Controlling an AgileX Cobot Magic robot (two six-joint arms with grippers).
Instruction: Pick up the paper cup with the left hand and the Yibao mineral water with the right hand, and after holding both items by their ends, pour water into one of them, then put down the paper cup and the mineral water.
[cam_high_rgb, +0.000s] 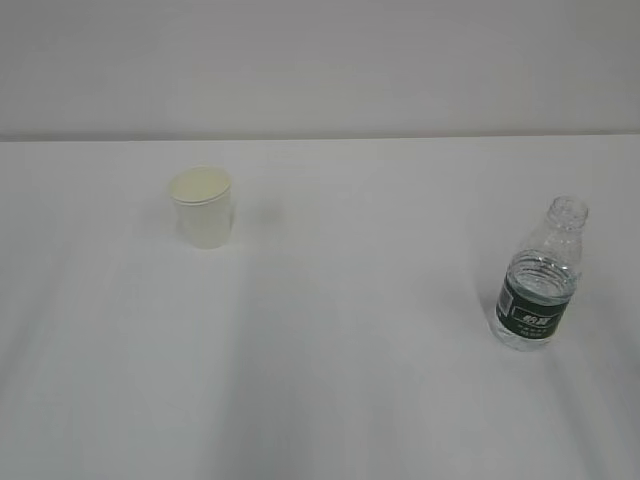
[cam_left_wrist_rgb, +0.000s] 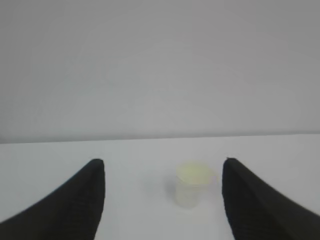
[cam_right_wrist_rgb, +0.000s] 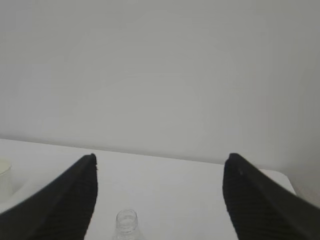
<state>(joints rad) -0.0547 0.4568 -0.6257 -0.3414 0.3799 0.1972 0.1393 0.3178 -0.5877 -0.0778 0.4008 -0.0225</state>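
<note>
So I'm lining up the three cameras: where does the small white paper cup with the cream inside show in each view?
Exterior view: small white paper cup upper left, upright on the white table.
Left wrist view: lower centre, framed by the open black jaws.
Right wrist view: only a sliver at the left edge.
Shared landmark: the table's far edge against the pale wall.

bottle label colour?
Dark green with white print, on the Yibao mineral water; the exterior view shows it best.

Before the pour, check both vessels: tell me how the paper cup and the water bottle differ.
The paper cup is short, opaque white and wide-mouthed; the Yibao mineral water is taller, clear and ribbed, with a narrow neck and a dark green label. Both stand upright, uncovered and untouched on the white table.
</note>
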